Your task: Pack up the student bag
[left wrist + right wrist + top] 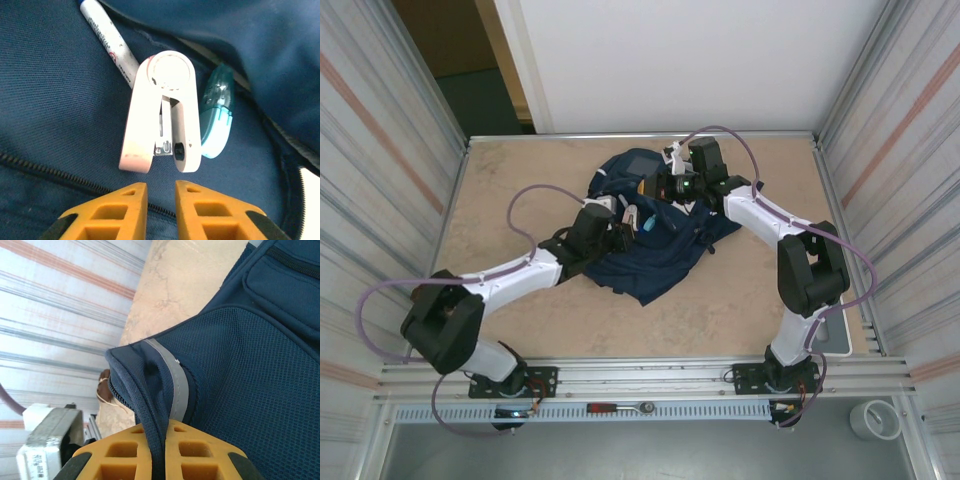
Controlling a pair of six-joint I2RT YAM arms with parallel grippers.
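Observation:
The student bag (660, 250), a navy-blue backpack, lies crumpled in the middle of the table. My right gripper (159, 432) is shut on a fold of its zipped edge beside a grey reflective stripe (175, 385), holding that edge up; the same gripper (665, 186) is over the bag's far side. On the bag's fabric (55, 105) lie a white stapler (162, 112), a teal correction-tape dispenser (216, 117) and a white marker (107, 37). My left gripper (161, 192) hovers just short of the stapler, open by a narrow gap with nothing between its fingers.
Striped cloth curtains close in the left and right sides of the beige table (520, 180). A ratchet wrench (620, 408) lies on the front rail and a small white roll (875, 420) sits at the bottom right. A black zip (45, 170) crosses the bag near my left fingers.

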